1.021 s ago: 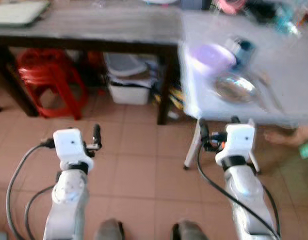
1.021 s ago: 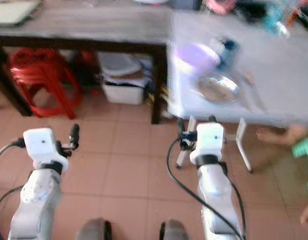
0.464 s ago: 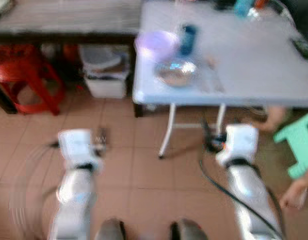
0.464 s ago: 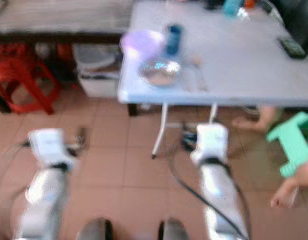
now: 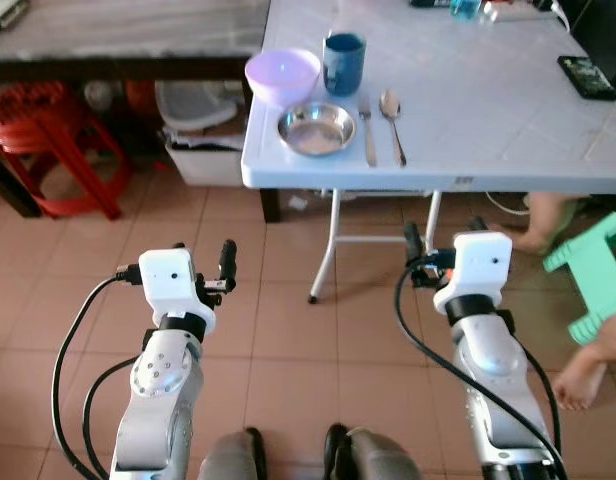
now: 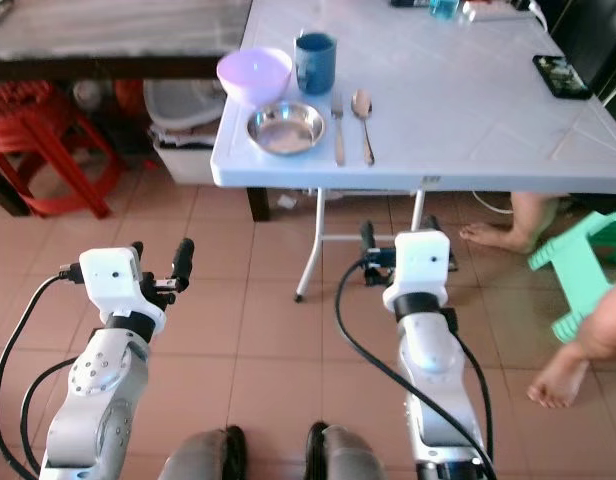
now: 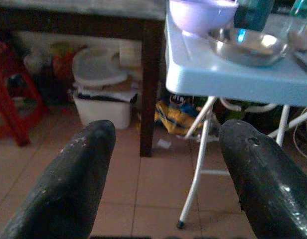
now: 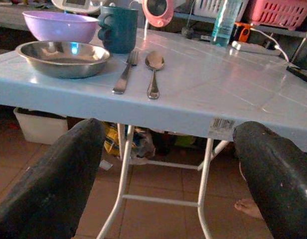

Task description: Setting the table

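Right wrist view: barcode sticker (image 8: pixel 222 124) on table (image 8: pixel 203 107) edge.

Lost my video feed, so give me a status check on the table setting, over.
Both grippers, left and right, open, empty, short of the table. Steel plate, fork, spoon at near corner. A person's foot on your right.

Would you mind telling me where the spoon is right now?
The spoon lies near the front edge of the light blue table, just right of the fork, with the steel dish further left.
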